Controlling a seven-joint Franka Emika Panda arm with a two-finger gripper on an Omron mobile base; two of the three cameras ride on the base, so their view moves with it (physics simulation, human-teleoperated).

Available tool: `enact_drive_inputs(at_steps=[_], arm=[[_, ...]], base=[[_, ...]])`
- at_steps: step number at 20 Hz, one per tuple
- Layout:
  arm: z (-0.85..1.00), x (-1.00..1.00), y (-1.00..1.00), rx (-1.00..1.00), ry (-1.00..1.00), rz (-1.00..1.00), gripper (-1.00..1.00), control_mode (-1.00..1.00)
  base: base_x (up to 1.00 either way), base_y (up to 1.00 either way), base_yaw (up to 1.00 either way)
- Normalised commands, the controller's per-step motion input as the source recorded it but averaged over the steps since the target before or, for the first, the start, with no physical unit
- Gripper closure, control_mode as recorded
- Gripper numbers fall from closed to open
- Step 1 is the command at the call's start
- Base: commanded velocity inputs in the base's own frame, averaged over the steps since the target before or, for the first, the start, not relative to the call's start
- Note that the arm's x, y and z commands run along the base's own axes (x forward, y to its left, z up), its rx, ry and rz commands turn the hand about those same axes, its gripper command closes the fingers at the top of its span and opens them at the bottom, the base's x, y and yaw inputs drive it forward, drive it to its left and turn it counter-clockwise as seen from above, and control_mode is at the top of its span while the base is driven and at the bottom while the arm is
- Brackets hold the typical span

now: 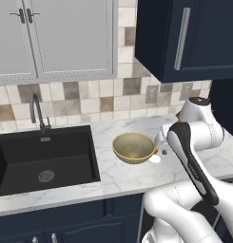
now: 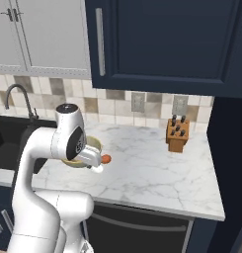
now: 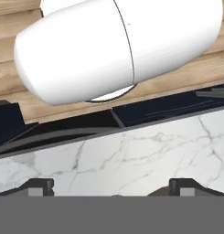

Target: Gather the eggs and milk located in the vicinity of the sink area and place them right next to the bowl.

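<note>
The yellowish-tan bowl (image 1: 133, 147) stands on the marble counter, just right of the black sink (image 1: 23, 156) with its dark tap (image 1: 37, 111). A small brownish-orange egg (image 1: 155, 159) lies on the counter against the bowl's right side, also visible as the egg (image 2: 97, 169). My gripper (image 2: 95, 160) hangs low just above the egg, largely hidden by my own arm. In the hand view the two fingertips (image 3: 38, 186) stand far apart over bare marble, so the gripper (image 3: 112, 186) is open with nothing between them. The milk carton is out of view.
A wooden knife block (image 2: 177, 134) stands at the back right against the tiled wall. Dark wall cabinets (image 2: 162, 39) hang above the counter. The counter's front edge (image 3: 131, 109) runs close to the hand, with wooden floor beyond it.
</note>
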Motion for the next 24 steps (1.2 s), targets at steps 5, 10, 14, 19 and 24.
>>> enact_drive_inputs(at_steps=[5, 10, 14, 19, 24], arm=[[0.0, 0.0, 0.0, 0.0, 0.0, 0.0, -1.0, 1.0], [0.0, 0.0, 0.0, 0.0, 0.0, 0.0, -1.0, 1.0], [0.0, 0.0, 0.0, 0.0, 0.0, 0.0, -1.0, 1.0], [0.0, 0.0, 0.0, 0.0, 0.0, 0.0, -1.0, 1.0], [0.0, 0.0, 0.0, 0.0, 0.0, 0.0, -1.0, 1.0]], base=[[-0.31, 0.74, 0.08], [-0.19, 0.96, 0.07], [-0.06, 0.92, 0.0], [-0.06, 0.95, 0.0], [-0.12, 0.94, 0.0]])
